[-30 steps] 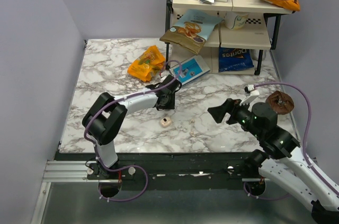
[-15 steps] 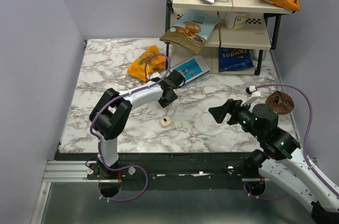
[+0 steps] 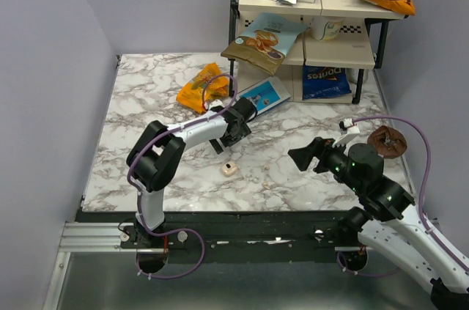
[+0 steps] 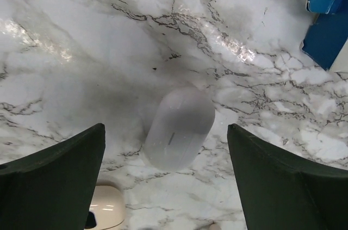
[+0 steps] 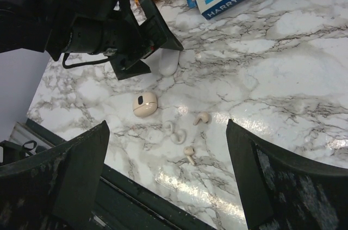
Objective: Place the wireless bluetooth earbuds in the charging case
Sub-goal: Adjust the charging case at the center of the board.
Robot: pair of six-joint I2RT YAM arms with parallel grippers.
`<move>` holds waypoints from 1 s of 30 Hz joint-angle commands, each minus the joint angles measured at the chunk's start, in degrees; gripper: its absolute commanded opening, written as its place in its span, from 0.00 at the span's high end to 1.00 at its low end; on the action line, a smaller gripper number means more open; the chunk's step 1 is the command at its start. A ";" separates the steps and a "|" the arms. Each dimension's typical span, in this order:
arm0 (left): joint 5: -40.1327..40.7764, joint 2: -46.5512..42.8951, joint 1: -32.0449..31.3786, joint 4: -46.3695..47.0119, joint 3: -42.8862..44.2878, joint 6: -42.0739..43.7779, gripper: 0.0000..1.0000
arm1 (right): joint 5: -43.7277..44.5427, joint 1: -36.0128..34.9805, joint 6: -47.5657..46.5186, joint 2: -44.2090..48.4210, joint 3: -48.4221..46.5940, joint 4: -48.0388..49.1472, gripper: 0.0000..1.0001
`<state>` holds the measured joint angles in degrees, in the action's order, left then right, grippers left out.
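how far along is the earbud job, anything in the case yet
Done: nothing visible. Both earbuds lie loose on the marble table, apart from the charging case. In hand: nothing; the left gripper stands open over a white oval piece, the right gripper open too. Left: both insertions.
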<state>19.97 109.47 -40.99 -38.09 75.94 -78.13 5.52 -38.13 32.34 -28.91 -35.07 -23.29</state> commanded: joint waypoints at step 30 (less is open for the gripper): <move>-22.86 -15.52 0.39 6.28 -6.34 86.20 0.01 | -5.08 0.16 -0.87 -4.94 1.23 4.22 0.03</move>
<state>6.52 93.67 -40.73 -34.74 67.11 -4.49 2.83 -38.13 31.18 -35.59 -33.91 -20.53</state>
